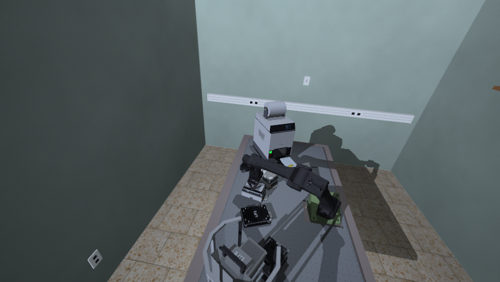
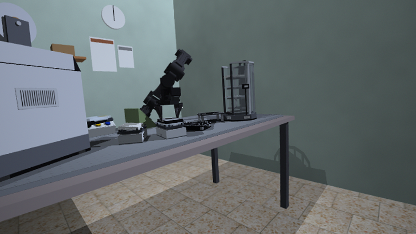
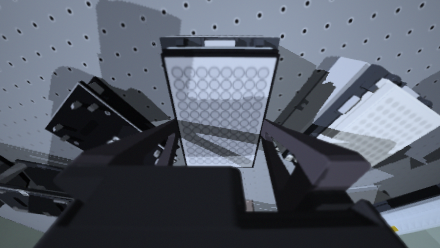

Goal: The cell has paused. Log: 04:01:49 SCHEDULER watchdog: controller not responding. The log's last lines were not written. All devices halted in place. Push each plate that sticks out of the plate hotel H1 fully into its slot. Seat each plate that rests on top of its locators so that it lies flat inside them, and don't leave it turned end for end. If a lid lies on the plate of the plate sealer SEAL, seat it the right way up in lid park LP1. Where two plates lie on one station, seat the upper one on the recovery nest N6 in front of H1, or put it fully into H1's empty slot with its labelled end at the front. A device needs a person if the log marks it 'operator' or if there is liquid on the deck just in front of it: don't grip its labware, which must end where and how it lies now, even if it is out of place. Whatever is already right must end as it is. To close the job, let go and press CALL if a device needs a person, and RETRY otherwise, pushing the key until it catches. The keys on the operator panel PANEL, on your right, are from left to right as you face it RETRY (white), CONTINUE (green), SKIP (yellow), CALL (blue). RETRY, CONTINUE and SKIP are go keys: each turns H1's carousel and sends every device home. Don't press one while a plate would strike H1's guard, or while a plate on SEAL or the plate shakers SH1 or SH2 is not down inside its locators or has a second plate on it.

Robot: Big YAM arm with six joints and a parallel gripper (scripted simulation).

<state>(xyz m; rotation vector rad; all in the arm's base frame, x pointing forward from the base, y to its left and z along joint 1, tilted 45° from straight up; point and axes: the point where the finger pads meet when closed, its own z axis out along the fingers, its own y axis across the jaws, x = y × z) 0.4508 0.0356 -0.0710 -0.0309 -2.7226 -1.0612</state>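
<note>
My gripper (image 1: 254, 183) (image 2: 169, 116) (image 3: 220, 123) points down at the white-based station (image 1: 250, 194) (image 2: 171, 132). Its fingertips lie against both long sides of a clear round-welled plate (image 3: 220, 95) (image 2: 170, 119), and it looks shut on it. The plate has a dark rim below; whether a second plate lies under it is hard to tell. A white plate (image 3: 385, 120) (image 1: 269, 175) (image 2: 130, 126) sits on the neighbouring station. The hotel H1 (image 1: 257, 250) (image 2: 243, 92) stands at the table's far end in the exterior view. The operator panel (image 2: 102, 130) shows yellow and blue keys.
A black locator nest (image 1: 255, 214) (image 2: 200, 125) (image 3: 95, 117) lies between the station and H1. A raised dark frame (image 2: 209, 114) stands beside H1. The large boxy device with a roll (image 1: 274, 136) (image 2: 27, 103) shows a green light. The arm's green base (image 1: 315, 213) is at the table's side.
</note>
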